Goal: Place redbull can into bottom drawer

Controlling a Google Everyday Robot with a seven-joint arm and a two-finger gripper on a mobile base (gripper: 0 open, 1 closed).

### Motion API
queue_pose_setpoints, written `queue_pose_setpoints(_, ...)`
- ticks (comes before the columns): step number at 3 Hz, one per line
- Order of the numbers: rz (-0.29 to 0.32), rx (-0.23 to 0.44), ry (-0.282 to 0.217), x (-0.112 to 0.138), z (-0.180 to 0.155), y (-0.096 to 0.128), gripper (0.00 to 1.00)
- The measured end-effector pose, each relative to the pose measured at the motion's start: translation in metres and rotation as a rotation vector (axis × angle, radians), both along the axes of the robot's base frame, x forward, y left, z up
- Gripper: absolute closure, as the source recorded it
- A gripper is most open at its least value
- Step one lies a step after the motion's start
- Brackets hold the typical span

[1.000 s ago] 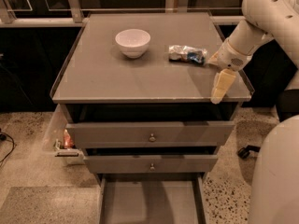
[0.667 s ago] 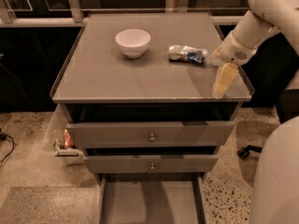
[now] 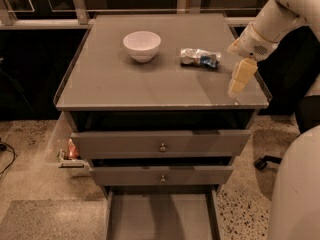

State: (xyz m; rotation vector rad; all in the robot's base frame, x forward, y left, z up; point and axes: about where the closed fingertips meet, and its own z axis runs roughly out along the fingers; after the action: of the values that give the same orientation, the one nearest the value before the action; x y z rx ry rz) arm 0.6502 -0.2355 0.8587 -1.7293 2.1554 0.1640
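The redbull can [image 3: 200, 57], crinkled silver and blue, lies on its side on the grey cabinet top [image 3: 130, 84], right of the white bowl [image 3: 142, 45]. My gripper [image 3: 235, 90] hangs from the white arm at the right edge of the top, a short way right and in front of the can, apart from it and empty. The bottom drawer [image 3: 160, 216] is pulled out at floor level, a flat grey tray with nothing in it.
Two grey drawers with round knobs [image 3: 162, 147] [image 3: 162, 178] are slightly pulled out above the bottom drawer. A white part of my arm fills the lower right. A side bin holding small items [image 3: 70, 151] hangs at the cabinet's left.
My arm's wrist has shifted slightly right and up; the gripper stays near the top's right edge. The can and bowl have not moved.
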Motion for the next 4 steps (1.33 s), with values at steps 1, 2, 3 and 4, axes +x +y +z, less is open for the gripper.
queue_pose_setpoints(1,0.021,0.022,-0.025,0.020,0.004,0.007,0.00)
queue_pose_setpoints(2,0.063,0.074,-0.052,0.050,0.010,0.024,0.00)
queue_pose_setpoints(3,0.083,0.138,-0.074,0.071,0.016,0.041,0.00)
queue_pose_setpoints(4,0.078,0.185,-0.100,0.085,0.021,0.052,0.00)
